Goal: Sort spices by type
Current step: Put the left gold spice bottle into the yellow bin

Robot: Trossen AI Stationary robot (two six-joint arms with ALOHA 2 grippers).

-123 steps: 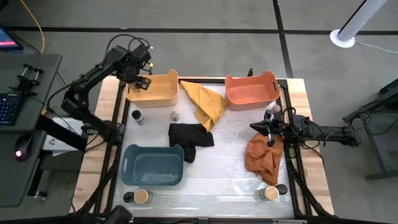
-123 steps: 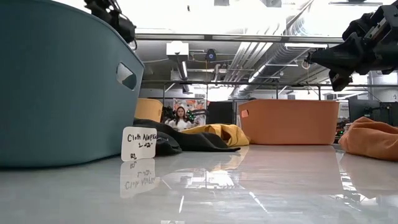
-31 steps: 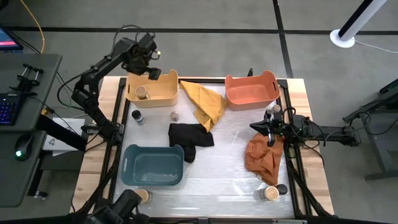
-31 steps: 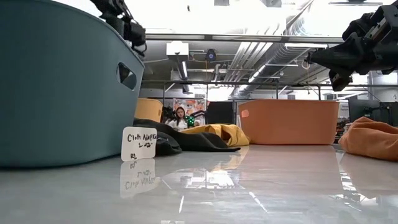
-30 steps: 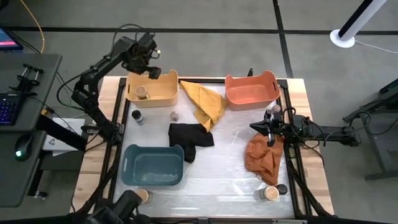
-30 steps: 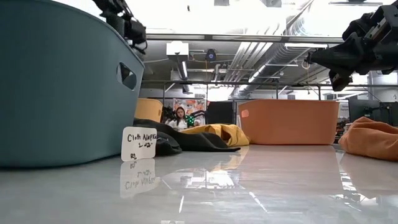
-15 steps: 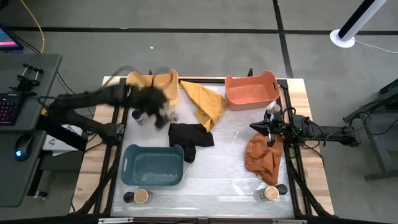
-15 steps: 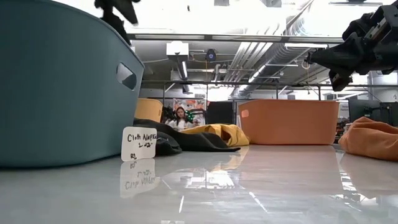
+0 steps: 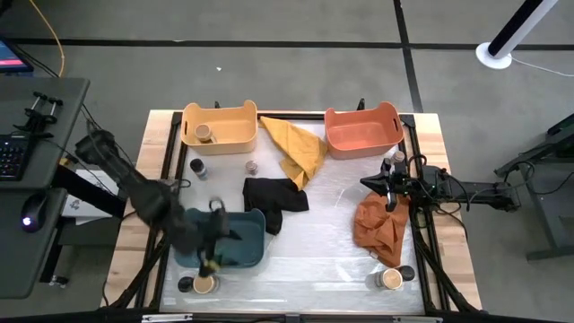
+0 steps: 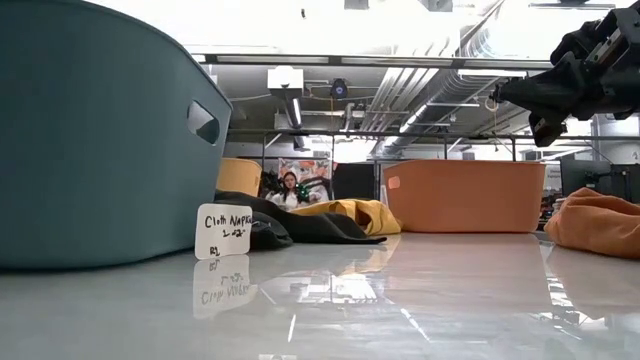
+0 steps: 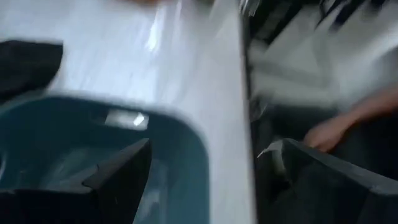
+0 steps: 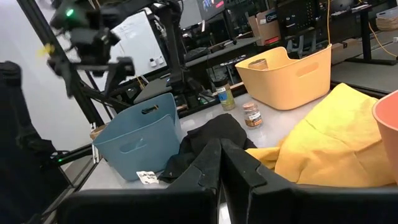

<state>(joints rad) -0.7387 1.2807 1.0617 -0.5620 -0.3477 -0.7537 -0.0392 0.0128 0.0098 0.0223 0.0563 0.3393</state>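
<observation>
My left gripper [image 9: 212, 244] hangs open and empty over the near part of the blue bin [image 9: 186, 224]; in the left wrist view its fingers [image 11: 121, 174] stand wide apart above the bin's rim [image 11: 186, 127]. A tan-topped jar [image 9: 204, 283] and a dark jar [image 9: 186, 284] stand in front of that bin. Another tan-topped jar [image 9: 204, 134] stands in the yellow bin [image 9: 235, 119]. A dark-topped jar [image 9: 198, 168] and a small brownish jar [image 9: 252, 167] stand on the table near it. My right gripper [image 9: 366, 184] waits shut at the right, above the table.
An orange bin [image 9: 363, 131] stands at the far right. Yellow [image 9: 296, 148], black [image 9: 273, 196] and orange [image 9: 377, 224] cloths lie mid-table. More jars [image 9: 391, 279] stand at the near right corner. A small label card [image 10: 223, 231] stands by the blue bin.
My left gripper has swung fast from above the yellow bin at the far left toward the table's near edge and now hangs over the blue bin. It has opened wider, and it has turned as it went. The jar in the yellow bin has just been put there.
</observation>
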